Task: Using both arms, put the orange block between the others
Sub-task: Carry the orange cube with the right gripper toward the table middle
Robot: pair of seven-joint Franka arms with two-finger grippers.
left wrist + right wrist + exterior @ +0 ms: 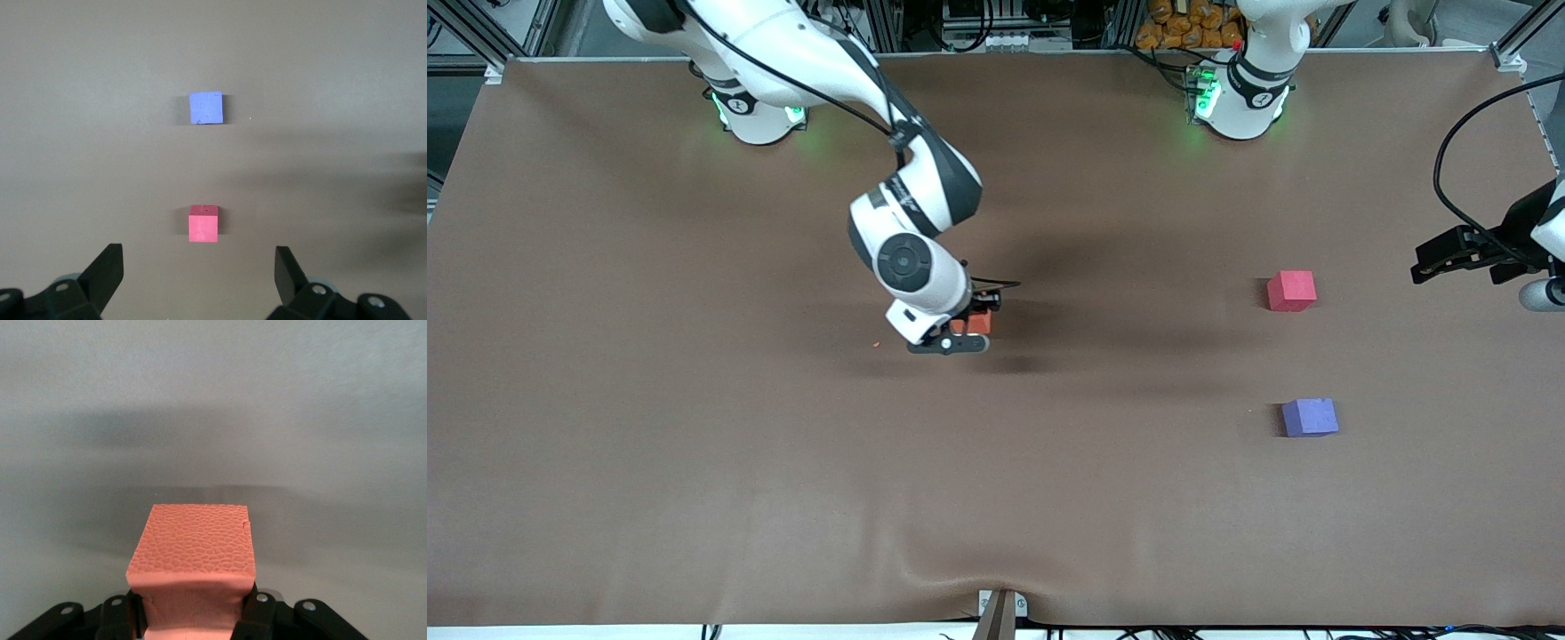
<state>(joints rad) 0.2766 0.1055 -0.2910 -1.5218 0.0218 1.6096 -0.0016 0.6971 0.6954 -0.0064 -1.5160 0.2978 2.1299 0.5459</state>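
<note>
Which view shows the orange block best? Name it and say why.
The right wrist view: the orange block fills the foreground, clamped in the shut right gripper. The front view shows only a sliver of it under the right arm's wrist. The left wrist view misses it, showing just the other two cubes.

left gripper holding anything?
No: in the left wrist view the left gripper stands open and empty, with the red-pink cube lying untouched on the table.
</note>
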